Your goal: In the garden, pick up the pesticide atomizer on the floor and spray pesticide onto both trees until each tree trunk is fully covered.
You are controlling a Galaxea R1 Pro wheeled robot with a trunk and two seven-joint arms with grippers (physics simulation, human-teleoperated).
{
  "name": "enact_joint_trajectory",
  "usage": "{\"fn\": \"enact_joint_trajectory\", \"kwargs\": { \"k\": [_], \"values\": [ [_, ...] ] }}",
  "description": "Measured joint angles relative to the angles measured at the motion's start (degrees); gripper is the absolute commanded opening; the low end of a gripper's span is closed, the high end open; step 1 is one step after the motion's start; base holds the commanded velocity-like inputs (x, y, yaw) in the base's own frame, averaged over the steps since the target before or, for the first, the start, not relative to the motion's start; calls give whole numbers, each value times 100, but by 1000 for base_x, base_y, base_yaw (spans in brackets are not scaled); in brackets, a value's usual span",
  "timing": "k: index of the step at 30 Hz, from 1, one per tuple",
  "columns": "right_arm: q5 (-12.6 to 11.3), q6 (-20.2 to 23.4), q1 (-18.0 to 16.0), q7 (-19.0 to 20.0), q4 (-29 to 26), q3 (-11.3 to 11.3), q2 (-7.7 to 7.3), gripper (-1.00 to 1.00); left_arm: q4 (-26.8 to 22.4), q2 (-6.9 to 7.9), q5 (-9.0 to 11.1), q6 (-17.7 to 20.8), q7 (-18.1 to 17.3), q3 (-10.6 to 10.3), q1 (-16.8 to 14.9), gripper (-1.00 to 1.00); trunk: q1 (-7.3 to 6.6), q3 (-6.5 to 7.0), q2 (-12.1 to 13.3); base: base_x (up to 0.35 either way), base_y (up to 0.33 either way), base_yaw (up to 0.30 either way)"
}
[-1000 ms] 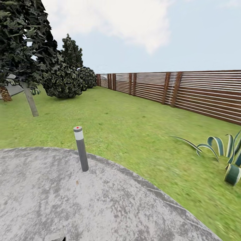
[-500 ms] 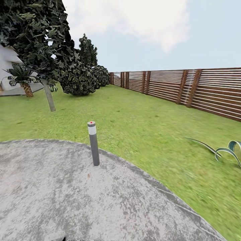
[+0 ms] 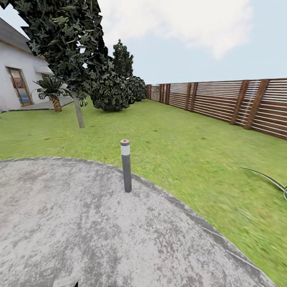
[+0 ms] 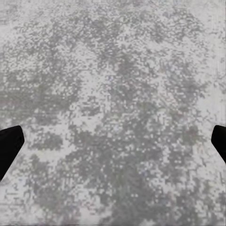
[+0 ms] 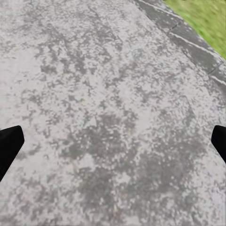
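Camera has swung left over the last second: bollard, fence and trees all slide rightward in the head view together, a white house (image 3: 16, 75) with a door has come in at the left edge, and the striped-leaf plant at the right is nearly out of frame; nothing in the scene itself has shifted. Tree (image 3: 67, 44) stands on the lawn (image 3: 167, 147) left of centre and well back, its trunk (image 3: 79, 114) a slim pale grey-brown column, long axis near vertical with a slight lean, top toward the left; dark green crown above, cut off by the frame top. Dense dark shrubs (image 3: 111, 89) and a taller conifer-like shape behind it. Short palm (image 3: 52, 91) near the house. Grey mottled stone paving (image 3: 71, 231) with a curved edge fills the foreground; a grey bollard (image 3: 126, 165) with white band and red cap stands upright near that edge. Brown slatted fence (image 3: 223, 101) runs along the right. Left gripper (image 4: 113, 141) and right gripper (image 5: 113, 141) hang over the paving, dark fingertips spread wide to the frame edges, nothing between them.
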Motion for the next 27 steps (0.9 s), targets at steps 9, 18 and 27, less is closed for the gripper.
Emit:
{"fn": "enact_joint_trajectory", "kwargs": {
  "k": [9, 18, 27],
  "values": [
    [0, 0, 0, 0, 1, 0, 0, 100, 0, 0, 0, 0, 0, 0, 0, 100, 198, -195, -361, 0, 0, 262],
    [0, 0, 0, 0, 1, 0, 0, 100, 0, 0, 0, 0, 0, 0, 0, 100, 395, -389, -722, 0, 0, 262],
    [0, 0, 0, 0, 0, 0, 0, 100, 0, -1, 0, 0, 0, 0, 0, 100, 593, -584, -1083, 0, 0, 262]
  ]
}}
